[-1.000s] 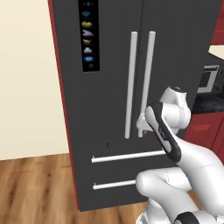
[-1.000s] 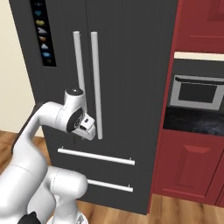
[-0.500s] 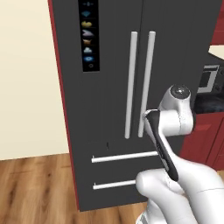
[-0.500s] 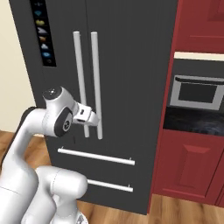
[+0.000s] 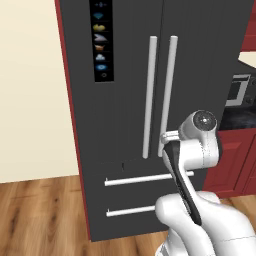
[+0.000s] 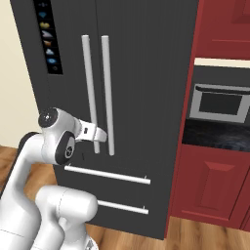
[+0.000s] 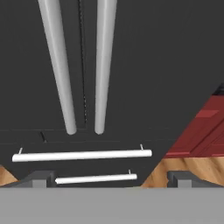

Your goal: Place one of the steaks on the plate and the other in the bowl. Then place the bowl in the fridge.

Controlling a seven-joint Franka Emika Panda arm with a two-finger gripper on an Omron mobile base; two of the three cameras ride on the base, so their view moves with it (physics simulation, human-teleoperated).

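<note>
Hand view: the gripper (image 7: pixel 109 180), fingers spread wide and holding nothing, faces the fridge (image 7: pixel 144 65) just below its two vertical silver handles (image 7: pixel 59 65), both doors closed, red cabinets (image 6: pixel 215 190) at right beyond

No readable text; the fridge (image 5: pixel 130 125) panel (image 5: pixel 101 40) carries icons (no lettering).

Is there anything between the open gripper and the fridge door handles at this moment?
Nothing visible. In the hand view the gripper is open and faces the fridge, with the two vertical handles straight ahead across bare space. Both doors are shut, so they close off the inside, where the bowl has to go.
</note>
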